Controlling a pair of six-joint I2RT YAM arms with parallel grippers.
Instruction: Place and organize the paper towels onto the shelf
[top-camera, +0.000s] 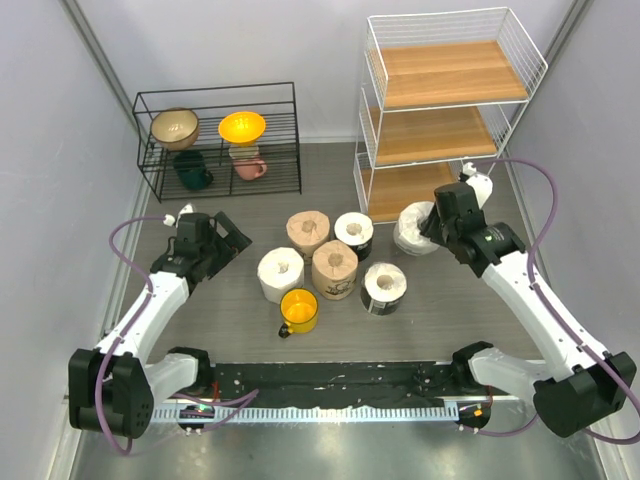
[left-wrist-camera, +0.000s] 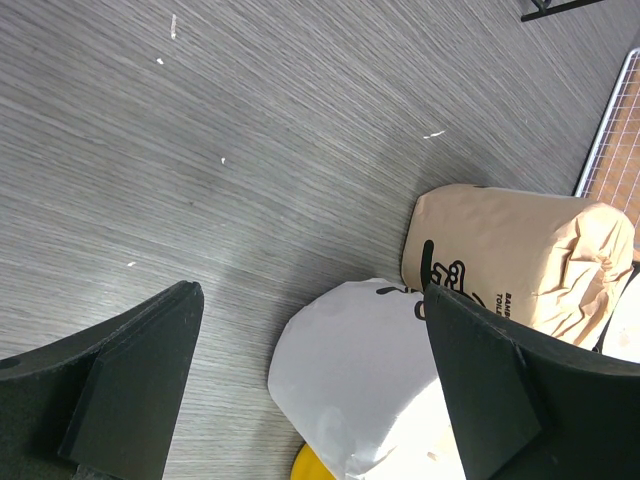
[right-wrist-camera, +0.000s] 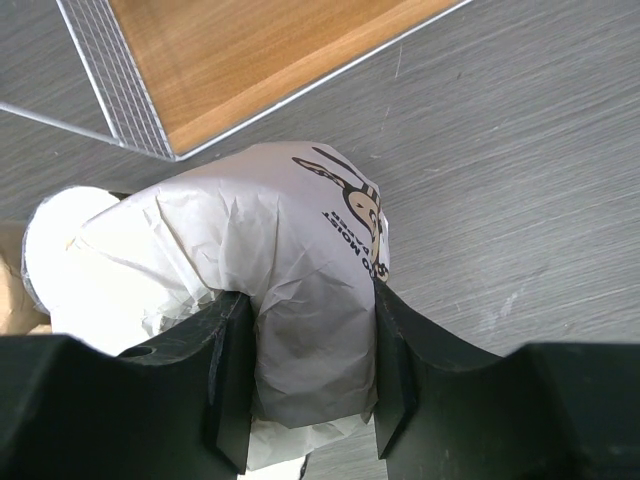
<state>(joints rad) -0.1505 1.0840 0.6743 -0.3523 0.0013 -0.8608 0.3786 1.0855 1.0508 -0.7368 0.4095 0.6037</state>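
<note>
Grey worktop (top-camera: 440, 320): black wire rack (top-camera: 215, 90) at the far-left corner, white shelf (top-camera: 445, 75) far right, five paper towels (top-camera: 335, 268) upright mid-worktop, yellow mug (top-camera: 299, 310) on their near side.

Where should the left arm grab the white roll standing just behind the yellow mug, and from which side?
Probably its curved side wall, high up, coming from its left. The white roll stands on end; the tan roll crowds its right and the yellow mug its front, while the left side faces the left gripper.

You have two tan-brown rolls (top-camera: 334, 268) with black print, four white rolls (top-camera: 281, 272), a yellow mug (top-camera: 299, 310), and a white wire shelf (top-camera: 520, 45) with pale wooden boards (top-camera: 435, 133).
</note>
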